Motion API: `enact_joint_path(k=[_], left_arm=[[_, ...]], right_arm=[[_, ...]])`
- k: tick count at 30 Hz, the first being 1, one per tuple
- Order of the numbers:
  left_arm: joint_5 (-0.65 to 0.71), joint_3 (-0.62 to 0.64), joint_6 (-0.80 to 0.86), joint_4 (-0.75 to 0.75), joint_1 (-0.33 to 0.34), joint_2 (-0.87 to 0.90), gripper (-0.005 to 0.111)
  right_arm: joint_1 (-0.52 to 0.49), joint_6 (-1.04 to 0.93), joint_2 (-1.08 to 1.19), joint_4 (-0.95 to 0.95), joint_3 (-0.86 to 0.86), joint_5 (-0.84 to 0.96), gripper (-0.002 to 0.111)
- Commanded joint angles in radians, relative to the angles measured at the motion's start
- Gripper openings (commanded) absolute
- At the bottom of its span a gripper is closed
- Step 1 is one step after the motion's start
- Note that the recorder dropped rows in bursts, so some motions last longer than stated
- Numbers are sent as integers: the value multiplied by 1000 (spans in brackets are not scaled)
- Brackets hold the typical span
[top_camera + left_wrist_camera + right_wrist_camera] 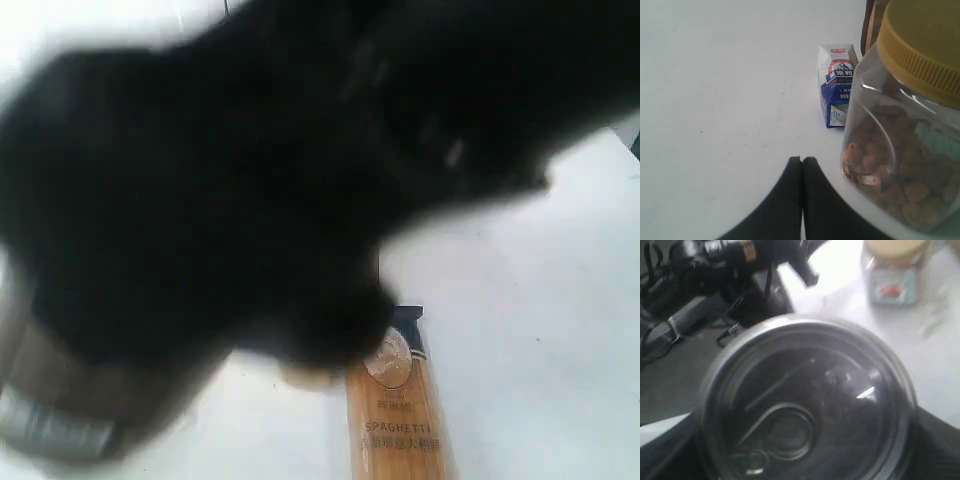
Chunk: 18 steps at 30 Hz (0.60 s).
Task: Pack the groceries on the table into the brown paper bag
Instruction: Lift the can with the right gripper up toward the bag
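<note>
**Can** [805,405]: dark, with a pull-tab top that faces the right wrist camera and fills most of it. You have it in the right gripper [800,460]. The jaws are spread wide, with a dark finger down each side of the can's wall. I judge this a firm hold, with the can raised off the table [940,355] for the carry to the paper bag. It hangs about over the table's edge, with cables beyond.

**Left gripper** [801,200]: fingers pressed together and holding nothing, low over bare table. It looks parked out of the other arm's way.

**Jar** [905,160]: clear with a gold lid, standing on the table just beside the left gripper. You cannot tell whether they touch.

**Carton** [836,85]: blue and white, on the table just beyond the jar. No table edge shows there.

**Spaghetti packet** [395,410]: flat on the table and not yet packed. A blurred black arm [250,170] blocks most of the exterior view above it.

**Paper bag**: not surely in view. A brown sliver behind the carton could be the bag or something else.
</note>
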Motion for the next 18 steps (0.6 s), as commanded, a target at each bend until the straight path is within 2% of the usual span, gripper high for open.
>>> enact_joint_path(k=[1, 5, 7, 11, 14, 18], left_arm=[[2, 4, -1, -6, -2, -3, 0], [2, 4, -1, -6, -2, -3, 0], [2, 4, -1, -6, -2, -3, 0], [2, 4, -1, -6, -2, -3, 0], [2, 4, -1, -6, -2, -3, 0], [2, 4, -1, -6, -2, -3, 0]], right_arm=[[-1, 156, -19, -555, -211, -24, 38], [-1, 225, 28, -896, -335, -24, 38], [-1, 232, 73, -940, -419, -24, 38], [-35, 234, 137, -955, -492, -62, 38], [-151, 284, 205, -970, -518, -143, 38], [-240, 280, 265, -829, -518, -153, 38]])
